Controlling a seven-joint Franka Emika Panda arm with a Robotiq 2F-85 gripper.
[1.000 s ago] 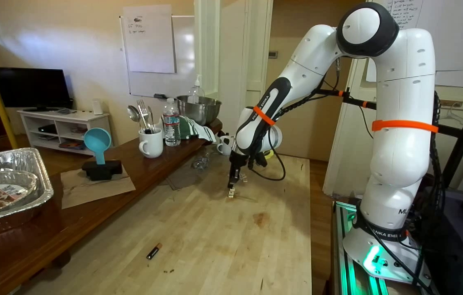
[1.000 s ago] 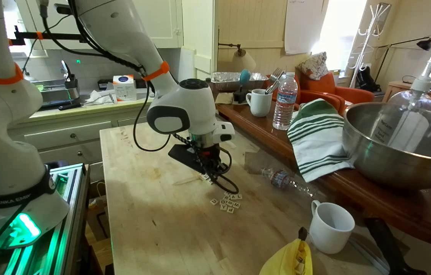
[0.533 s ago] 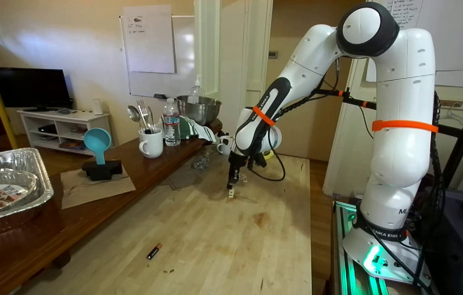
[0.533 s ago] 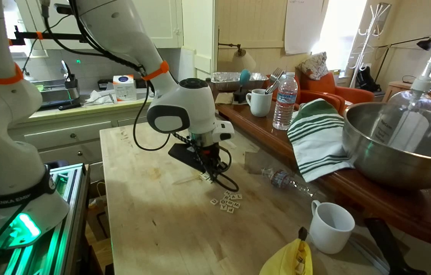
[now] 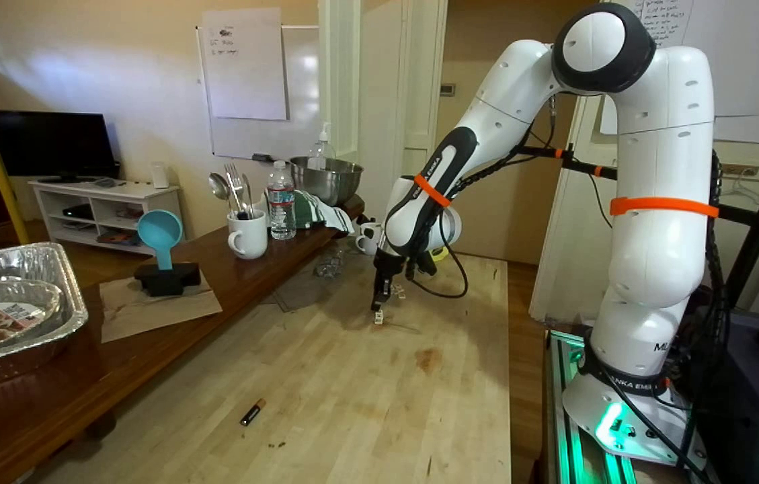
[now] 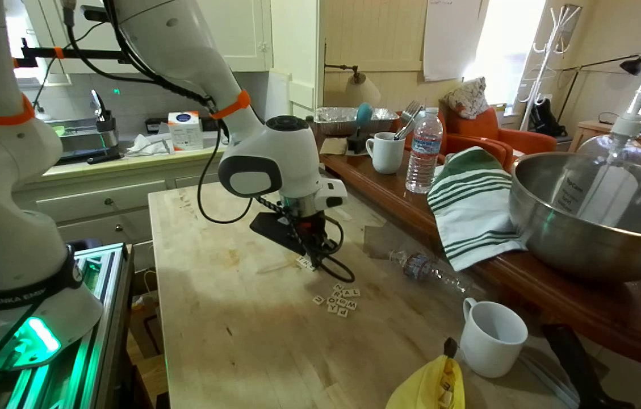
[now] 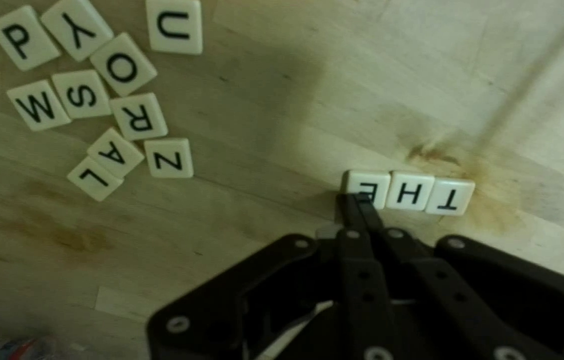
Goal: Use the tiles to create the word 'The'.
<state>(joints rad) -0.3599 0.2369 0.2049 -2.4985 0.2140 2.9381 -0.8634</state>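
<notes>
Three pale letter tiles lie in a tight row on the table: E (image 7: 369, 185), H (image 7: 410, 191) and T (image 7: 450, 196), upside down in the wrist view. The row shows small in an exterior view (image 5: 378, 318) and is partly hidden by the hand in an exterior view (image 6: 304, 262). Several other tiles (image 7: 122, 67) lie loose in a cluster apart from the row, also in an exterior view (image 6: 351, 305). My gripper (image 7: 356, 198) is shut, with fingertips together and nothing seen between them. The tips overlap the E tile's edge in the wrist view; I cannot tell whether they touch it.
A battery (image 5: 253, 412) lies on the wooden table (image 5: 352, 403). A plastic bottle (image 6: 419, 267) lies by the raised brown counter (image 5: 251, 275). A white mug (image 6: 493, 339), a yellow pouch (image 6: 428, 386) and a black handle (image 6: 578, 363) lie beyond the loose tiles.
The gripper has shifted very slightly to the left in an exterior view, still at the row of tiles. The tiles show no clear movement.
</notes>
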